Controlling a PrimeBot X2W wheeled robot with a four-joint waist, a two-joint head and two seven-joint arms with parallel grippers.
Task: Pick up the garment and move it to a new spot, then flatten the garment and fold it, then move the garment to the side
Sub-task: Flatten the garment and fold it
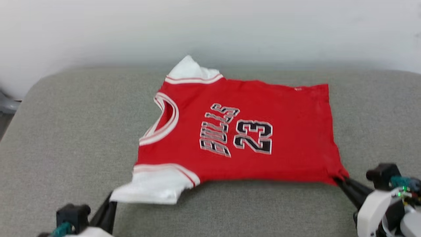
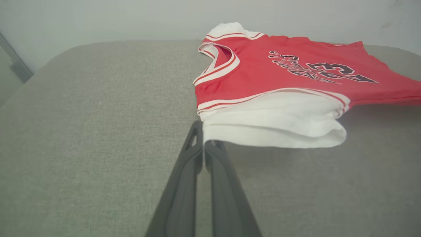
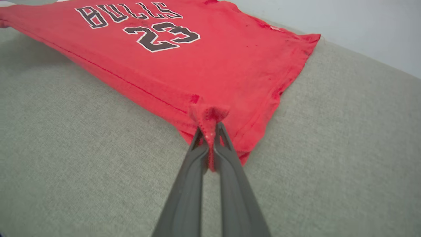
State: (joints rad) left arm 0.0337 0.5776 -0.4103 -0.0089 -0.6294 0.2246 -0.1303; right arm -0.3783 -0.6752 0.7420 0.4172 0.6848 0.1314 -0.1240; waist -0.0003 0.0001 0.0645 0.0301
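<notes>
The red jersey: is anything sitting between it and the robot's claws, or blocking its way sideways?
Nothing visible. The left gripper is shut on the jersey at its white sleeve, the right gripper at its hem corner; the grey surface beside it shows no obstacle.

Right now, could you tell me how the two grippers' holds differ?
The left gripper pinches the white sleeve; the right gripper pinches a red hem corner. The left gripper's cloth lies smooth; the right gripper's bunches into a peak. Both are shut on the shirt.
</notes>
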